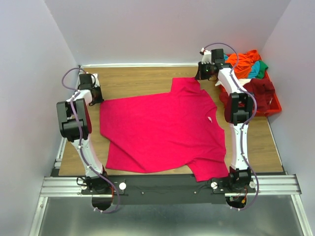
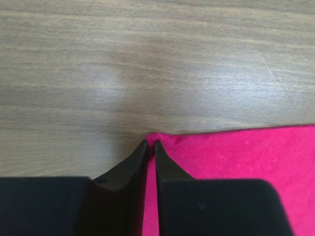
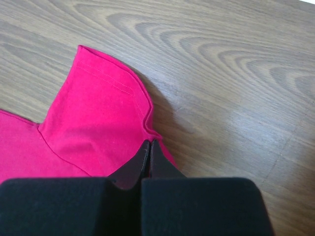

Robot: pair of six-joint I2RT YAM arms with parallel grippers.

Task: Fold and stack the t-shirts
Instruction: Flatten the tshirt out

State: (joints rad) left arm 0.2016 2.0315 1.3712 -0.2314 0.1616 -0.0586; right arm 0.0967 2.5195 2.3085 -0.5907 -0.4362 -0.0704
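So, early days on this one imo. The wooden table (image 1: pixel 147 78) has no folded stack anywhere on it that I can see. The big thing on it is the magenta t-shirt (image 1: pixel 157 128), spread out flat and open across the middle with the neck toward the right side, and not a single fold in it yet. Over at the far right sits the red bin (image 1: pixel 274 105) with the rest of the load heaped in it: an orange shirt (image 1: pixel 243 61), a maroon shirt (image 1: pixel 258 88), and bits of a teal shirt (image 1: pixel 256 72) and a green shirt (image 1: pixel 264 65) poking out, all crumpled, so those are all left to do. Both arms are reached out to the far edge of the magenta one. The right gripper (image 3: pixel 149 142) has its fingers pressed fully together on the edge of the far sleeve (image 3: pixel 98 113), and the cloth curls up a little right there. The left gripper (image 2: pixel 151 143) is at the far-left hem corner (image 2: pixel 160 135), fingers pinched almost together with a sliver of pink between them, so it looks like it's got the corner. My read: they're setting up for the very first fold.
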